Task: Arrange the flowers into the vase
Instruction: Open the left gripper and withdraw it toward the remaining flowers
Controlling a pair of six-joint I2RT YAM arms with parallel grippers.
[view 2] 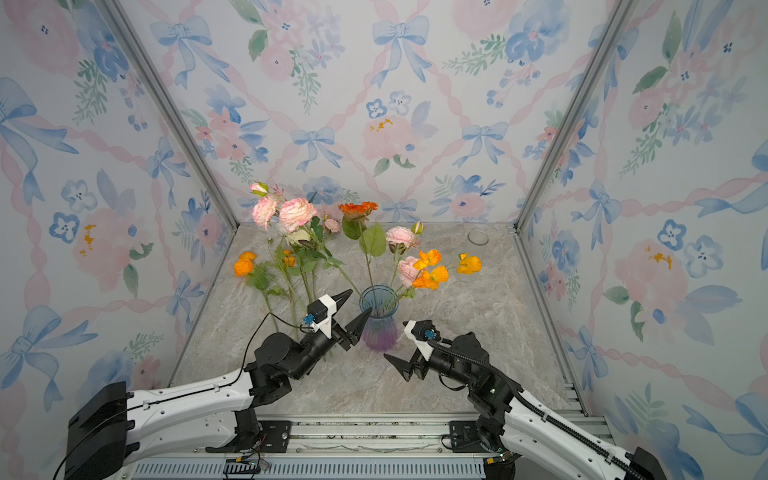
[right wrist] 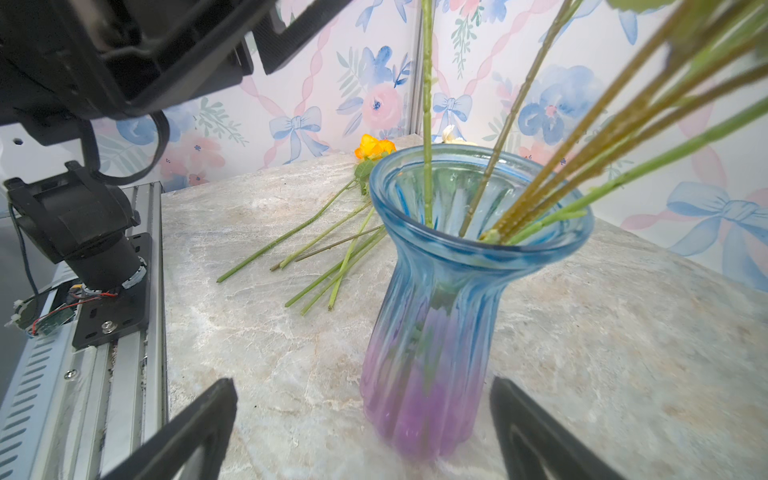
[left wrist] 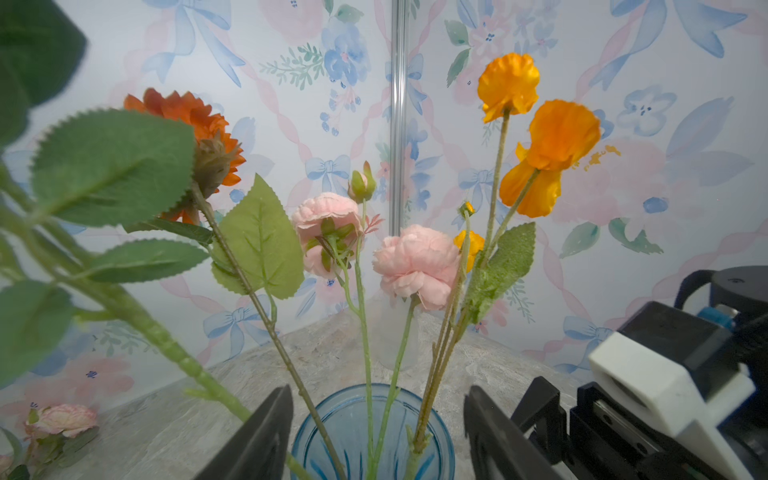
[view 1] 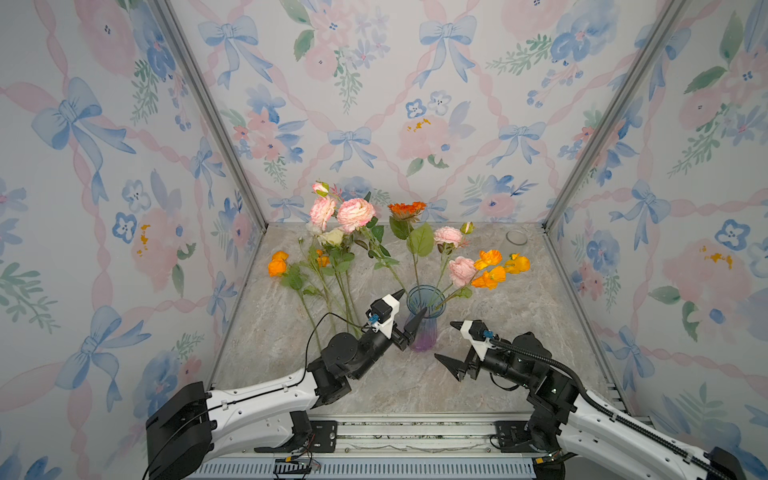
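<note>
Overhead, in both top views, shows the vase (view 1: pixel 432 332) upright in the middle of the table (view 1: pixel 552 299) with several flowers (view 1: pixel 461 270) standing in it, leaning far and right; shows a loose bunch (view 1: pixel 277 264) lying flat left of the vase, blooms far, cut ends near; closer, from the left wrist, picks out in the vase an orange-red daisy head (left wrist: pixel 187 110), two pink ruffled blooms (left wrist: pixel 415 266) and orange poppies (left wrist: pixel 561 137), finer than anything got from above; from the right wrist, adds the vase's blue rim fading to a purple foot, plus the bunch's bare stems fanned on the stone beyond; topped with grey veined marble, walled on three sides by wallpaper (view 1: pixel 415 104) of bows and blossoms between aluminium posts (view 1: pixel 214 112); has a small clear glass dish (view 1: pixel 516 237) in the far right corner and a slotted rail (view 1: pixel 415 432) along the near edge; reaches in from the near left with the left gripper (view 1: pixel 414 301), jaws parted beside the vase's near left rim, gripping nothing; holds the right gripper (view 1: pixel 444 340) low, near right of the vase's foot, jaws spread wide, empty, clear of the glass.
</note>
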